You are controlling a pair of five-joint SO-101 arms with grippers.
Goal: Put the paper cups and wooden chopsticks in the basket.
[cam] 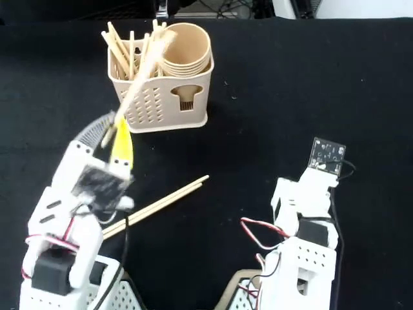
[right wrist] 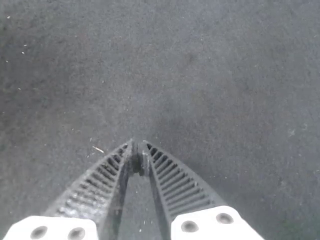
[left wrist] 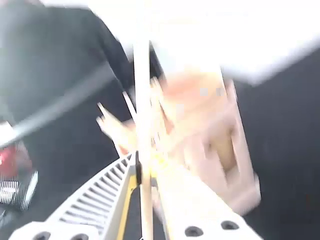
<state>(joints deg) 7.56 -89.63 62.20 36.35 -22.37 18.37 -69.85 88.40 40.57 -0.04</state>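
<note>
- Left arm, at the near left of the black table (cam: pixel 290 84): the left claw (cam: pixel 117 132) has a yellow finger and points toward the far edge, gripping one chopstick between its closed fingers
- Held chopstick (cam: pixel 145 64): it slants up and to the right from the claw. Its far end is over the basket's top, next to the cups (it is blurred, so whether the tip is inside cannot be told). In the left wrist view it runs straight out from the pinched fingers, with the basket a pale blur beyond
- Basket (cam: pixel 161 103): beige, with perforated walls, upright at the far side of the table and left of centre
- Bundle of chopsticks (cam: pixel 122 48): standing fanned out in the basket's left compartment
- Cups (cam: pixel 187 51): a nested stack of paper cups, upright in the right compartment
- Loose chopsticks (cam: pixel 164 201): a pair lying side by side on the table, angled from near left to far right. They sit between the two arms and well in front of the basket
- Right arm, at the near right: the right claw (right wrist: pixel 137 150) is closed with its fingertips meeting. It grips nothing and sits over bare black cloth
</note>
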